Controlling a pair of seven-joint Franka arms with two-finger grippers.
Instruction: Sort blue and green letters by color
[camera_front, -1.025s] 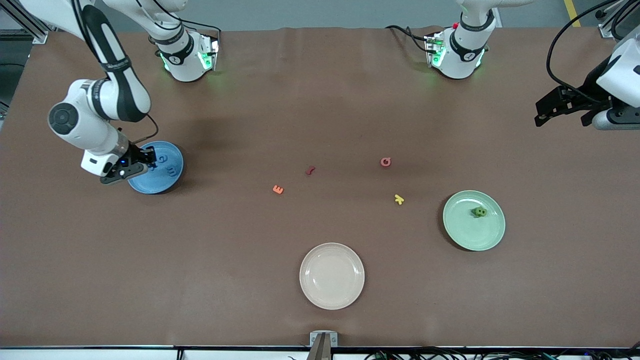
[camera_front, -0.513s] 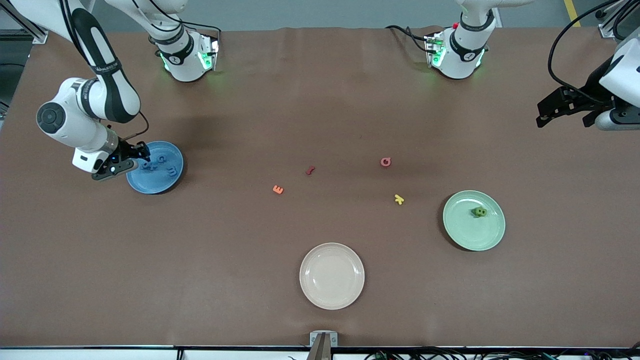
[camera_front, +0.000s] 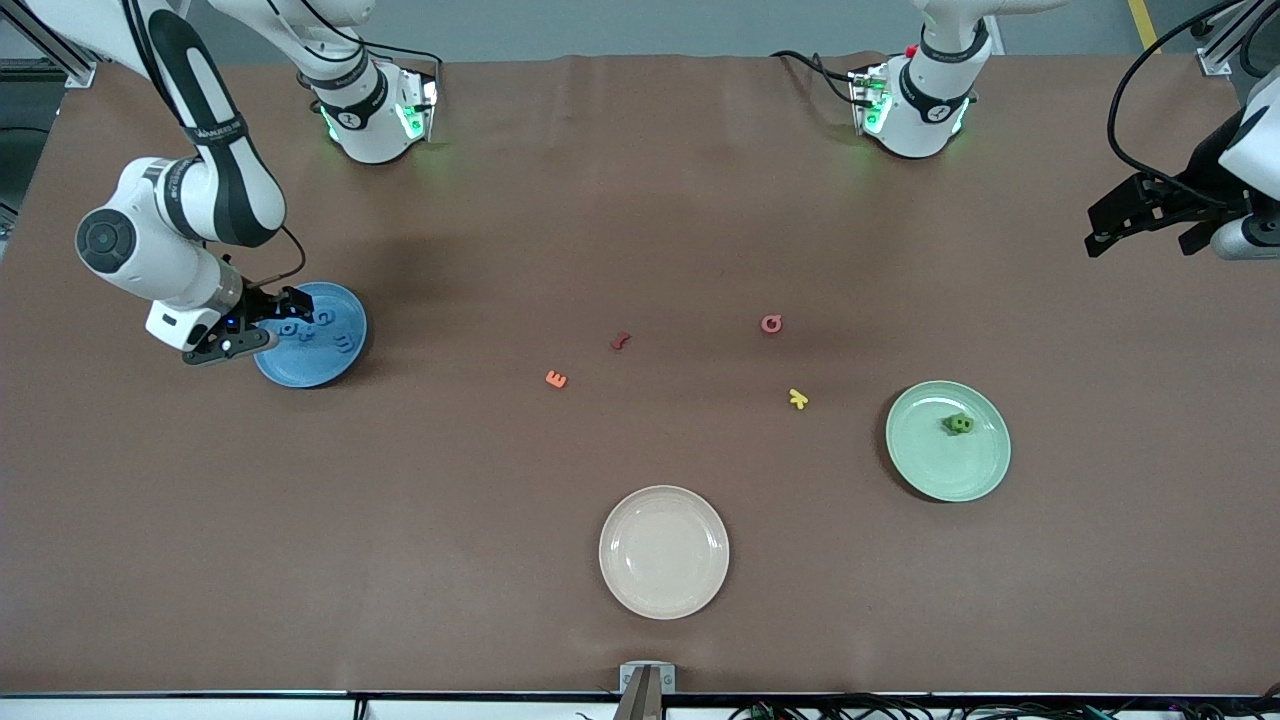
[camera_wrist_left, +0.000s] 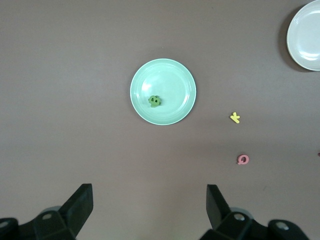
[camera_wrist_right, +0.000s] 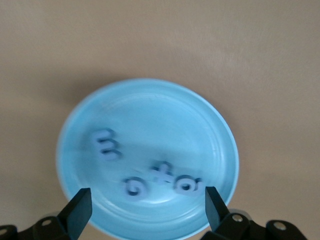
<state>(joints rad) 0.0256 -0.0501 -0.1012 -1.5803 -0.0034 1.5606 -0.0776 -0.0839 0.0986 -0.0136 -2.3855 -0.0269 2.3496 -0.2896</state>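
Brown table (camera_front: 640, 200), wide bare stretches around three plates. My right pincer (camera_wrist_right: 145, 212) hangs spread and empty over the blue plate's (camera_front: 340, 370) rim, blue letters (camera_wrist_right: 155, 175) lying inside. My left pincer (camera_wrist_left: 150, 210) waits agape near the table's end; green letters (camera_front: 959, 424) clump indistinctly on the green plate (camera_front: 935, 470)

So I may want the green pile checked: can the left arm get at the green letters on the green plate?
Probably yes: the left gripper is open, and nothing covers the green letters on the green plate.
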